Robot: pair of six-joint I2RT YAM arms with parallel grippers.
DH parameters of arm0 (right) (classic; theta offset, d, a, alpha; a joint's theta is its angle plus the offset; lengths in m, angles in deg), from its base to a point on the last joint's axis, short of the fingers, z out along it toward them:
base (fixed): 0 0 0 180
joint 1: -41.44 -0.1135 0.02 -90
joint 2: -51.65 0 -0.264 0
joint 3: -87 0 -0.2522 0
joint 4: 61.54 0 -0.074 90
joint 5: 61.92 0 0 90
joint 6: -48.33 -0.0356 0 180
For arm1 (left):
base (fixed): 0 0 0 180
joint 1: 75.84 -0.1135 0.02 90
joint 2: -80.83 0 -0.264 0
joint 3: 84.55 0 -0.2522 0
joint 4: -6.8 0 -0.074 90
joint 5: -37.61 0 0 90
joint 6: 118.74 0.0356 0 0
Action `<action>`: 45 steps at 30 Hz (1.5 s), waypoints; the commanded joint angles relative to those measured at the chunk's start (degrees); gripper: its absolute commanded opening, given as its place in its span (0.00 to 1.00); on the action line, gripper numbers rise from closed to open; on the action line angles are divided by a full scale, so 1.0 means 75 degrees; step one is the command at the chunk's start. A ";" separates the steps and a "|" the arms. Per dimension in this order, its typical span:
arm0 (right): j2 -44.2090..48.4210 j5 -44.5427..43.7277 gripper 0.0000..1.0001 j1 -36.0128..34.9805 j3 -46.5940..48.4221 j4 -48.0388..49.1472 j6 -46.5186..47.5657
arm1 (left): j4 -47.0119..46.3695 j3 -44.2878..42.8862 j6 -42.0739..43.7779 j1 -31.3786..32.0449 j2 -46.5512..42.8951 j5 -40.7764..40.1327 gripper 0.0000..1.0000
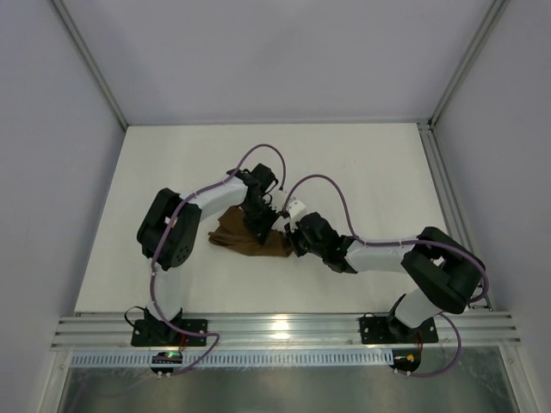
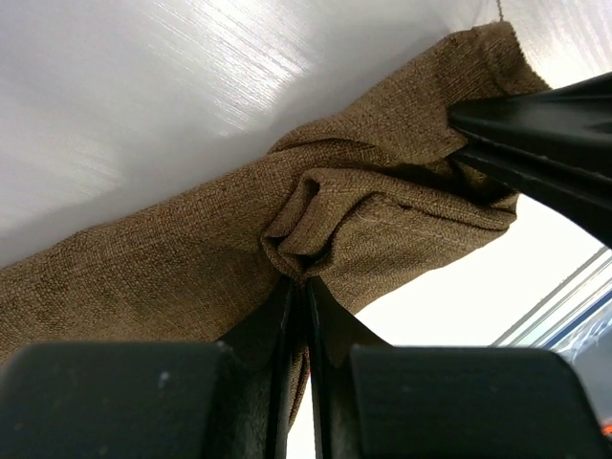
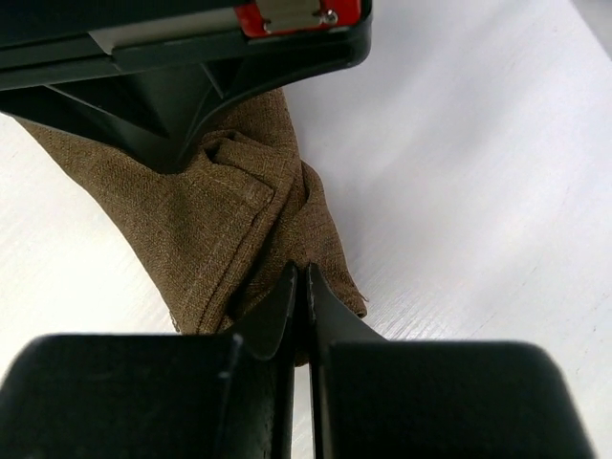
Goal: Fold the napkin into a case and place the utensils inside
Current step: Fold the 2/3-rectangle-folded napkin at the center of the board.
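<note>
The dark brown napkin (image 1: 239, 234) lies bunched in a narrow oblong on the white table between the two arms. My left gripper (image 1: 261, 225) is shut on a gathered fold of the napkin (image 2: 316, 229) near its middle. My right gripper (image 1: 293, 241) is shut on the napkin's right end (image 3: 229, 225). The right gripper's fingers (image 2: 545, 120) show at the cloth's far end in the left wrist view. The left gripper's body (image 3: 172, 57) shows over the cloth in the right wrist view. The utensils are out of view.
The white table (image 1: 362, 172) stretches bare behind and to both sides of the napkin. A metal rail (image 1: 284, 327) runs along the near edge by the arm bases. Frame posts (image 1: 456, 77) stand at the back corners.
</note>
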 commanded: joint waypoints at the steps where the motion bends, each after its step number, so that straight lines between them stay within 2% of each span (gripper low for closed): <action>1: 0.0185 0.0015 0.06 0.0116 0.0131 0.0195 0.0236 | 0.0338 -0.0260 0.0182 0.0020 0.0134 -0.0189 0.08; 2: 0.0174 0.0015 0.18 0.0174 0.0166 0.0125 0.0224 | 0.0338 -0.0260 0.0182 0.0020 0.0111 -0.0154 0.08; 6: 0.0302 0.0016 0.31 0.0175 0.0400 -0.0144 0.0294 | 0.0396 -0.0225 0.0007 0.0009 0.0017 0.0174 0.08; 14: 0.0947 -0.0512 0.33 -0.0129 0.0108 -0.0040 0.0037 | 0.0431 -0.0015 -0.0134 -0.0015 -0.0182 0.0303 0.08; 24: 0.0256 -0.0875 0.34 -0.0458 0.0459 -0.0345 -0.0350 | 0.0396 -0.0073 -0.0169 -0.0015 -0.0123 0.0351 0.09; 32: -0.0319 -0.0723 0.25 -0.0470 0.0518 -0.0228 -0.0433 | 0.0326 -0.0108 -0.0193 -0.0015 -0.0123 0.0280 0.09; 35: -0.0354 -0.0746 0.12 -0.0470 0.0529 -0.0227 -0.0444 | 0.0326 -0.0143 -0.0193 -0.0015 -0.0135 0.0268 0.10; 36: -0.0354 -0.0781 0.03 -0.0470 0.0518 -0.0227 -0.0444 | 0.0326 -0.0155 -0.0193 -0.0015 -0.0135 0.0268 0.10; 45: 0.0114 -0.0875 0.03 -0.0470 0.0284 -0.0005 -0.0222 | 0.0396 -0.0401 -0.0134 0.0020 -0.0088 0.0058 0.12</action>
